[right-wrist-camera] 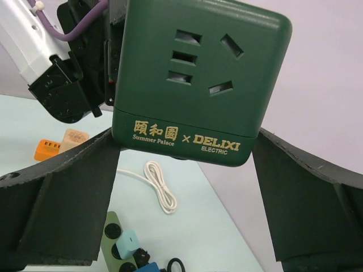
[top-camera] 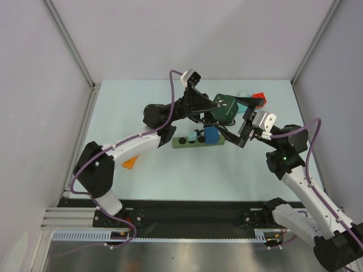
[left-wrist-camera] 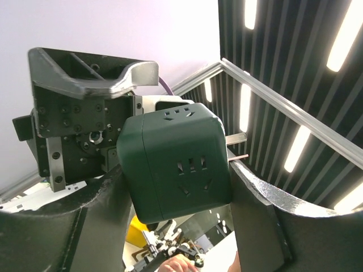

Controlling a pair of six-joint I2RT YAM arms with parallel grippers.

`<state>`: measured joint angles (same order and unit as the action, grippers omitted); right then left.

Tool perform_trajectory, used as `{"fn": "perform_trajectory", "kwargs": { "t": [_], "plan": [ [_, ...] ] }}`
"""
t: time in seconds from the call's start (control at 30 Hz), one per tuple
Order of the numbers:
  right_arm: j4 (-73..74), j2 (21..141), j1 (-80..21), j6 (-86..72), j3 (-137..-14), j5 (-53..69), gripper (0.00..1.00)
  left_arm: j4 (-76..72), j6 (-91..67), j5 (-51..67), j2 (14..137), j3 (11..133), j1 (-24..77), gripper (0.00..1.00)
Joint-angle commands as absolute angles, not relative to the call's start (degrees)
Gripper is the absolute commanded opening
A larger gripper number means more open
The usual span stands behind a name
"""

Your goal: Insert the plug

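A dark green cube-shaped plug adapter point(top-camera: 226, 106) hangs in mid-air over the pale blue-green table point(top-camera: 159, 175). It is clamped between the fingers of the left gripper point(top-camera: 214, 106), up above the olive-green power strip point(top-camera: 198, 141) lying flat on the table. Only the right wrist view shows the gold "DELIXI" lettering on the cube and a coiled white cable point(right-wrist-camera: 159, 192) on the table. There the right gripper point(right-wrist-camera: 184, 139) stands wide open, its fingers flanking the cube; whether either touches it is hard to tell from this angle. The left wrist view shows two metal prongs point(left-wrist-camera: 237, 139) jutting sideways from the cube, just above one black finger point(left-wrist-camera: 266, 209). The strip carries a light teal plug point(top-camera: 193, 137) and a blue plug point(top-camera: 211, 136).
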<state>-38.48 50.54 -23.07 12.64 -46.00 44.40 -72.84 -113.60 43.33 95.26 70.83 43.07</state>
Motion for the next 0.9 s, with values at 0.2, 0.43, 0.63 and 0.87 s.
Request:
{"fn": "perform_trajectory", "kwargs": {
  "t": [0.2,0.43,0.63,0.87],
  "plan": [
    [-42.01,51.07,-22.94,13.71,-50.01,43.41,1.0,-94.4,-116.54,43.59,94.75,71.98,43.86,0.0],
    [-35.27,49.14,-21.97,10.11,-52.38,43.86,1.0,-93.25,-113.91,49.64,96.06,74.44,43.59,0.0],
    [-26.02,45.97,-21.71,12.22,-52.39,44.56,0.97,-93.34,-112.85,50.36,98.08,74.97,43.59,0.0],
    [-25.13,45.17,-21.36,11.96,-51.77,45.53,0.29,-93.16,-111.62,49.92,99.49,75.32,43.59,0.06]
  ]
}}
